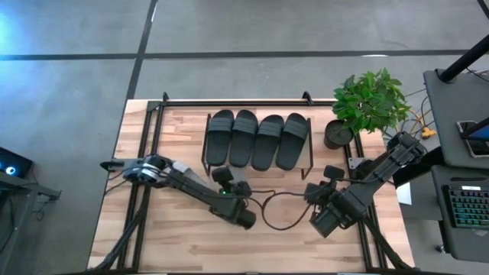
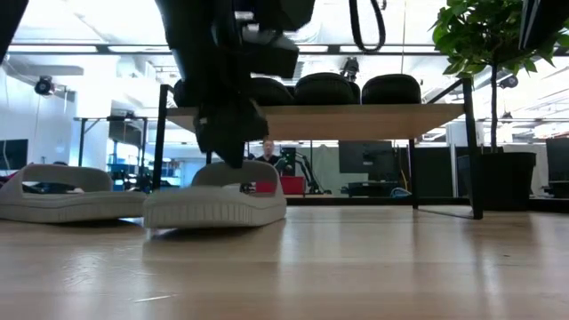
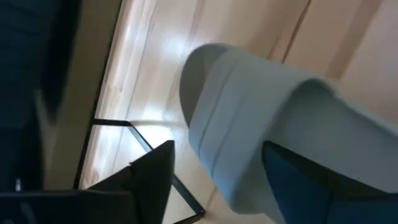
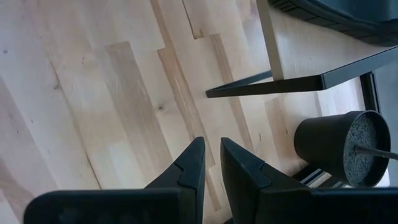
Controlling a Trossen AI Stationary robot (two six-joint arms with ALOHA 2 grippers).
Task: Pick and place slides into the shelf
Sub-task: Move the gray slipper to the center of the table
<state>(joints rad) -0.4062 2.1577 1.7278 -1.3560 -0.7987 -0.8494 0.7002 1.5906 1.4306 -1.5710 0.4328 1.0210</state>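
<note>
Four dark slides (image 1: 256,140) lie side by side on the top board of the shelf (image 1: 313,156). In the low view two light grey slides rest sole-down on the table: one (image 2: 213,203) by the shelf's left leg and one (image 2: 62,197) further left. The high view shows parts of both. My left gripper (image 3: 217,149) is open and comes down slanting over the nearer light grey slide, one finger on each side of its strap (image 3: 249,118). My right gripper (image 4: 211,163) hangs shut over bare table near the shelf's right end, holding nothing. My left gripper stands open astride the light grey slide's strap (image 3: 205,99), slanting down from above, and its fingertips (image 2: 233,153) reach the strap's top. I cannot tell whether either finger touches the strap. The slide lies flat on the table.
A potted plant (image 1: 359,107) in a black pot (image 4: 339,146) stands at the shelf's right end. A black cable (image 1: 279,210) loops over the table between the arms. Open wood lies along the table's near edge. A person shows far back in the room (image 2: 267,153).
</note>
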